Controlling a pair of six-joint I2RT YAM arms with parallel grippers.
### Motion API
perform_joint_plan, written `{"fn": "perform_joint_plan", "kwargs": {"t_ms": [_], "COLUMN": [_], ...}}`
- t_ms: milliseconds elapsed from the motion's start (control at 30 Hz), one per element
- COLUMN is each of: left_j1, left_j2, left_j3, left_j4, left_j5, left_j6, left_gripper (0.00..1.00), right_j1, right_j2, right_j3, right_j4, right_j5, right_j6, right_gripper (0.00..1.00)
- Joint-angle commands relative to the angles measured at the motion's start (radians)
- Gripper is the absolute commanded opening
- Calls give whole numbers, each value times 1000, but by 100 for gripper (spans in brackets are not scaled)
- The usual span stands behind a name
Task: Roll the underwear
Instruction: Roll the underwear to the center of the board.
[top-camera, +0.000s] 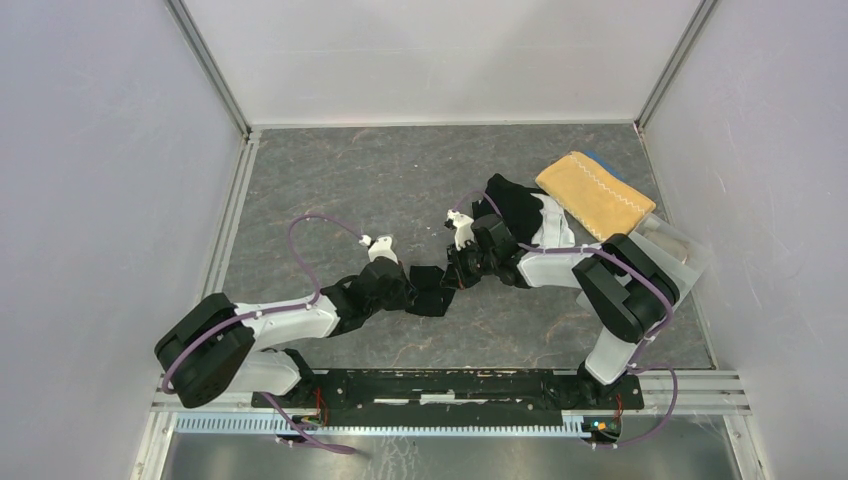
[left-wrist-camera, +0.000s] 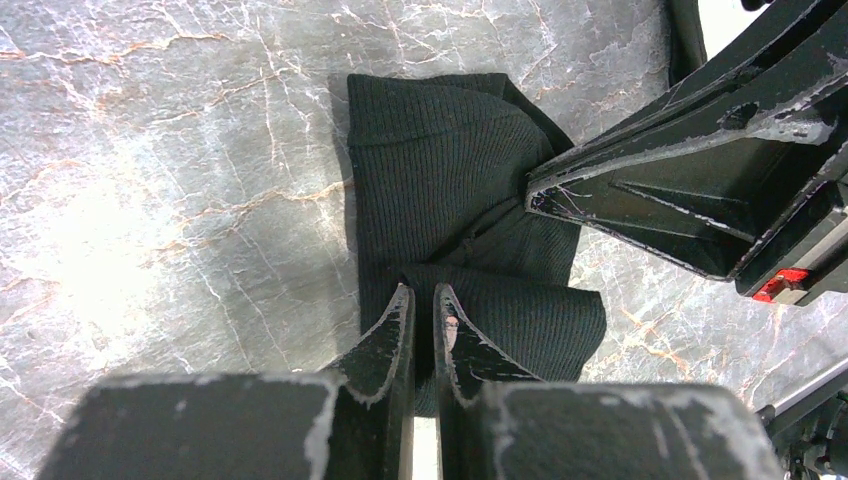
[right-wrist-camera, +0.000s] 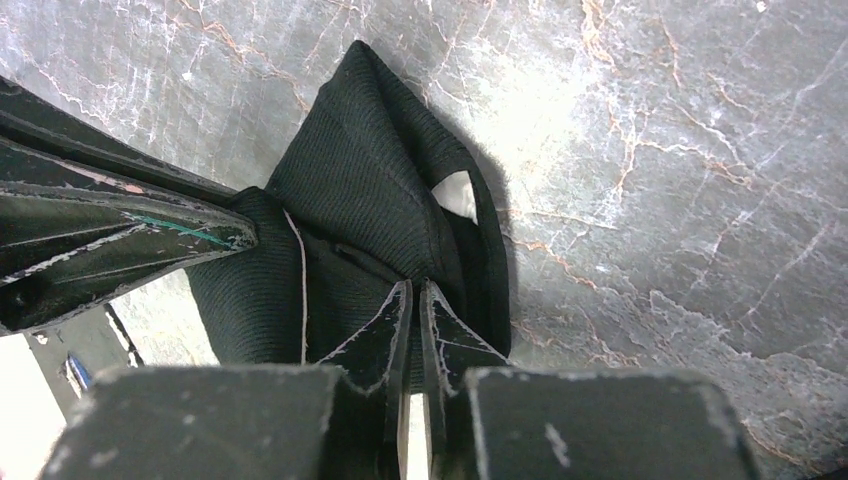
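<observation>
Left wrist view: the black ribbed cloth underwear (left-wrist-camera: 440, 170) is lying crumpled on the grey marbled table (left-wrist-camera: 150, 200). Its upper part is lying fairly flat, and its lower edge is bunching into folds. The left gripper (left-wrist-camera: 420, 300) is pinching that lower edge. Its two fingers are pressing almost together, with only a thin slit between them and cloth gathering at the tips. The right gripper (left-wrist-camera: 540, 195) is reaching in from the right side of this view and biting into the garment's side, where creases are fanning out from its tip.

In the right wrist view, the right gripper (right-wrist-camera: 412, 295) is likewise nipping a fold of the underwear (right-wrist-camera: 360, 180), with its fingers nearly closed on the fabric. The left gripper (right-wrist-camera: 245, 235) is poking into the cloth from the left. A pale patch is showing in a gap near the garment's right edge; what it is cannot be told.

From the top external view, the underwear (top-camera: 433, 292) is sitting near the middle of the table (top-camera: 330, 170), between the left gripper (top-camera: 412, 288) and the right gripper (top-camera: 462, 268). Behind the right arm, another black cloth garment (top-camera: 512, 203) is lying just beside the mustard-yellow towel with white zigzag stitching (top-camera: 590, 190). A clear plastic tray (top-camera: 685, 250) is standing at the right wall.
</observation>
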Motion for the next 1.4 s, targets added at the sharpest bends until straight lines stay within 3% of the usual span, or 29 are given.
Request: {"fn": "perform_joint_plan", "kwargs": {"t_ms": [0, 167, 300, 400, 600, 800, 933, 1167, 1367], "left_j1": [0, 0, 0, 0, 0, 0, 0, 0, 0], "left_j2": [22, 69, 79, 82, 112, 139, 168, 176, 181], "left_j3": [-21, -13, -24, -28, -14, -19, -16, -16, -7], "left_j4": [-70, -63, -60, -65, -97, -87, -78, -73, -75], "left_j5": [-32, -31, -35, -38, -45, -34, -17, -9, -3], "left_j6": [-31, -36, -47, -49, -52, -52, -46, -38, -33], "left_gripper": [2, 2, 2, 2, 2, 2, 2, 2, 2], "right_j1": [-1, 3, 0, -5, -7, 8, 27, 319, 525], "right_j2": [-41, -193, -354, -443, -559, -728, -709, -680, -594], "right_j3": [-4, -27, -90, -156, -165, -268, -243, -310, -372], "right_j4": [16, 22, 81, 163, 174, 285, 204, 147, 149], "right_j5": [5, 29, 58, 61, 87, 330, 376, 524, 565], "right_j6": [-55, -147, -236, -247, -317, -475, -617, -1029, -1196], "right_gripper": [14, 34, 66, 78, 79, 79, 77, 76, 76]}}
